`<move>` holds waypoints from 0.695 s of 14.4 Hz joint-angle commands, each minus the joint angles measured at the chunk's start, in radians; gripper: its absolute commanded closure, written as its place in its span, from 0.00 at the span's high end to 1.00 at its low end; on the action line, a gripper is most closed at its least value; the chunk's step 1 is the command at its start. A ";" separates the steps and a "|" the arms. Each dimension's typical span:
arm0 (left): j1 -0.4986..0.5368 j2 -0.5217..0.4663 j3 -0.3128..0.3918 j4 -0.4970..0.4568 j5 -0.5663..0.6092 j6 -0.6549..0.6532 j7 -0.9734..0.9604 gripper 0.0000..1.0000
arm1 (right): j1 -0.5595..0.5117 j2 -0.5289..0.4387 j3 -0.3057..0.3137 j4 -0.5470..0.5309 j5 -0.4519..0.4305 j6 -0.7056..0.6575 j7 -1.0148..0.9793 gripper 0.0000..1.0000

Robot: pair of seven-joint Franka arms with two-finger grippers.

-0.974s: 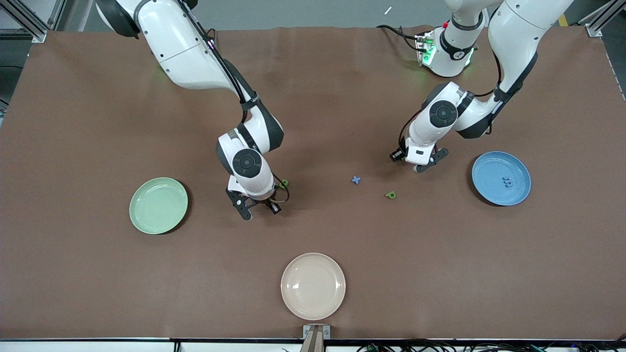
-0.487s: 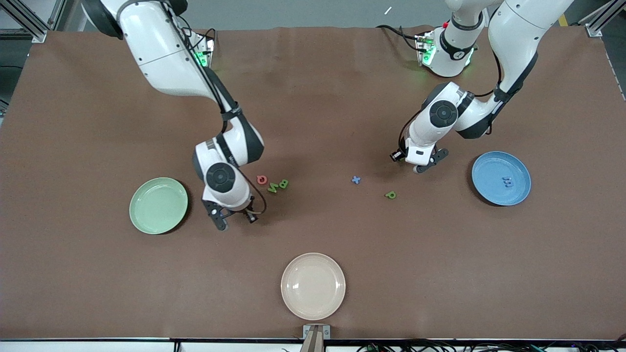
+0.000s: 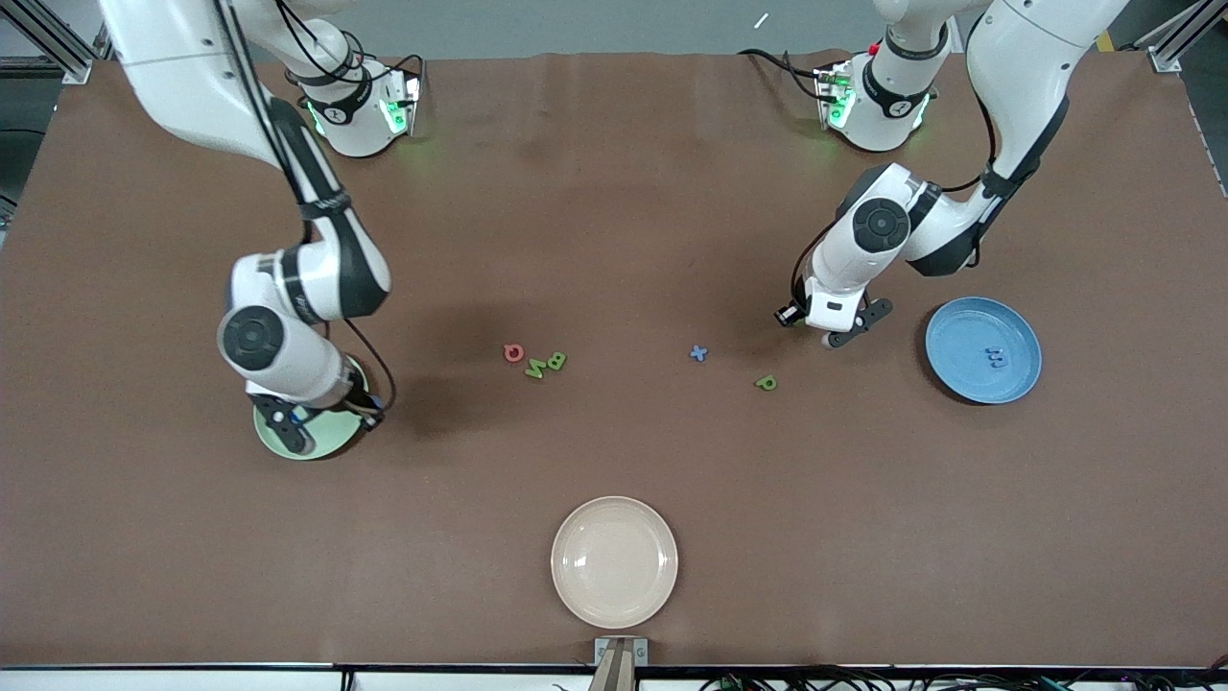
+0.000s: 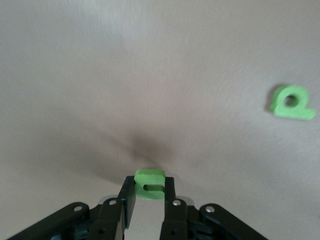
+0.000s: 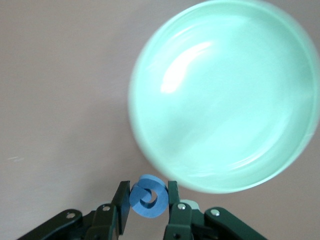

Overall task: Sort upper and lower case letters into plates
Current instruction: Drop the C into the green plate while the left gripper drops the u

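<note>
**Meanwhile, both end effectors carry letters over the brown bench**

Matte brown covering spans the bench (image 3: 614, 192), with grey floor and aluminium framing at its edges. Over the round light green plate (image 3: 331, 443), the right end effector (image 5: 147, 200) pinches a small flat blue letter (image 5: 147, 196). Near the round blue plate (image 3: 959, 331), which holds a blue letter (image 3: 995, 358), the left end effector (image 4: 148, 192) holds a small flat green letter (image 4: 149, 183). A cream-beige plate (image 3: 614, 561) lies nearest the camera.
</note>
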 commanded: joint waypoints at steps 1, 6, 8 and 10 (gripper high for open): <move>0.044 -0.095 -0.007 0.018 0.013 -0.121 0.127 0.15 | -0.085 -0.068 0.023 -0.208 -0.021 0.192 -0.095 0.00; 0.231 -0.170 -0.010 0.000 0.012 -0.167 0.508 0.14 | -0.148 -0.016 0.023 -0.219 -0.021 0.265 -0.140 0.01; 0.312 -0.177 -0.010 -0.011 0.012 -0.167 0.648 0.14 | -0.155 0.012 0.023 -0.215 -0.021 0.288 -0.138 0.04; 0.393 -0.177 -0.009 -0.013 0.012 -0.167 0.806 0.14 | -0.157 0.022 0.023 -0.206 -0.021 0.286 -0.143 0.35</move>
